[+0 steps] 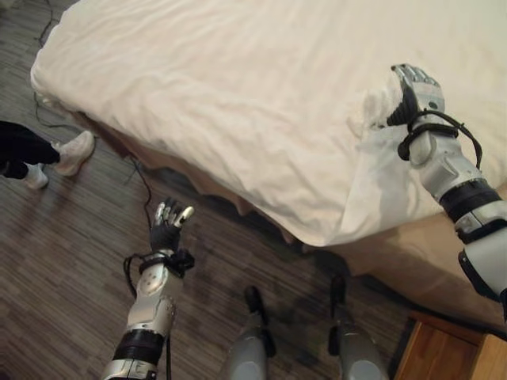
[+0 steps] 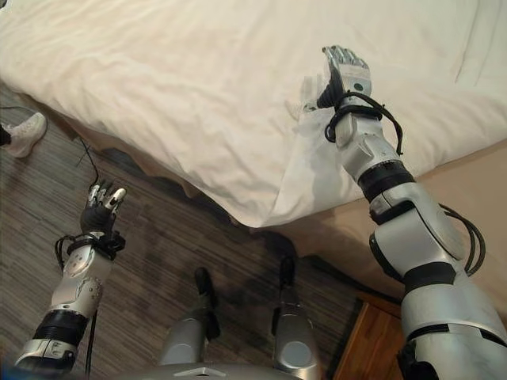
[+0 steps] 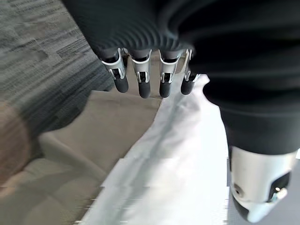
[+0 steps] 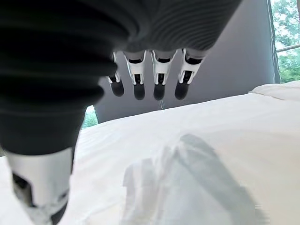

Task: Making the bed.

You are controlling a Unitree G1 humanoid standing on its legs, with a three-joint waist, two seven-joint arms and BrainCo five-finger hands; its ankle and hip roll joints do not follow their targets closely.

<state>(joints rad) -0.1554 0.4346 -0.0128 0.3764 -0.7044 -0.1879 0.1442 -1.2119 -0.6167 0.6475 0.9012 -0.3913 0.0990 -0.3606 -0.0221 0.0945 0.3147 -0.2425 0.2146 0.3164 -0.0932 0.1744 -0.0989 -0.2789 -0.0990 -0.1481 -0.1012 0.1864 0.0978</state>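
A white duvet (image 1: 238,95) covers the bed, its near corner hanging over the edge in a loose fold (image 1: 372,190). My right hand (image 1: 420,91) hovers over that corner with straight fingers (image 4: 159,79), open. A small bunch of duvet cloth (image 4: 187,183) stands up just beside and below its palm, not pinched. My left hand (image 1: 168,226) is open above the wood floor, short of the bed's side. Past its fingers (image 3: 143,82) lie the white duvet edge (image 3: 187,159) and the tan bed side (image 3: 108,126).
The tan bed side shows beside the duvet corner. A wooden nightstand (image 1: 444,348) stands at the lower right. A person's white shoes (image 1: 75,150) are on the floor at the left. A pillow (image 2: 487,39) lies at the bed's far right.
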